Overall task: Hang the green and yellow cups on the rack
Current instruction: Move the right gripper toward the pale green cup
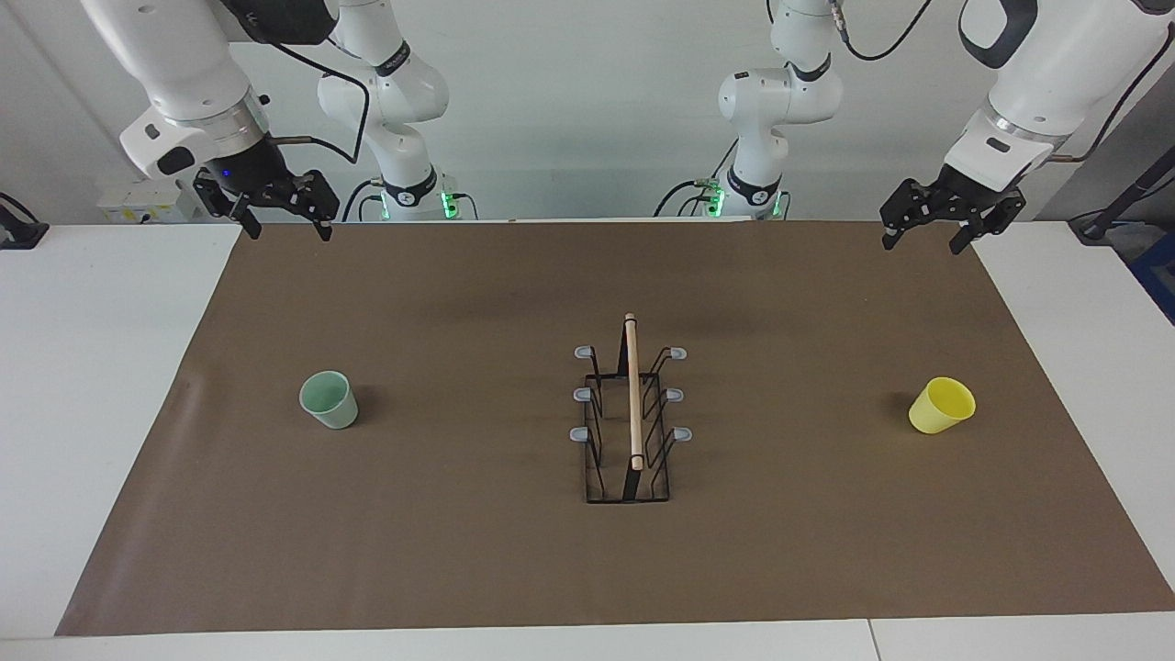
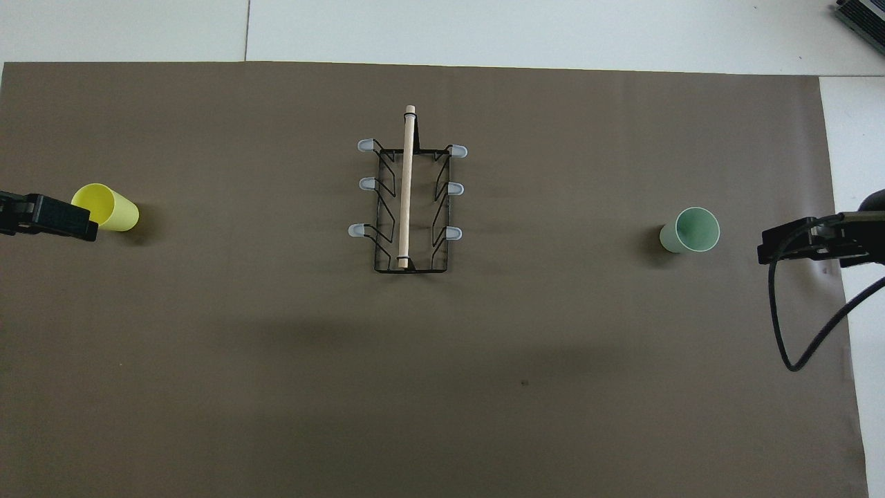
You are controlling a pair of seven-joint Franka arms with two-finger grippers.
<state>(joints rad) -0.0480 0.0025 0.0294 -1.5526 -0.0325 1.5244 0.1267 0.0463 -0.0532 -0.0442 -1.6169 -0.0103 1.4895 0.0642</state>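
Left pincer (image 1: 921,237): raised over the brown mat (image 1: 459,551) at the left arm's end, fingers apart, holding nothing. Right pincer (image 1: 282,223): raised over the mat at the right arm's end, fingers apart, holding nothing. Rack (image 1: 630,422): black wire frame, upright near the middle of the mat, wooden rod (image 1: 632,390) along its top running from the robots' edge toward the outer edge of the tabletop (image 1: 92,367); six grey-tipped prongs, three per side, all bare. Yellow cup (image 1: 942,405): upright on the mat near its edge at the left arm's end, well apart from the rack, mouth up, nothing visible inside. Green cup (image 1: 329,399): upright on the mat toward the right arm's end, well apart from the rack, mouth up, nothing visible inside.
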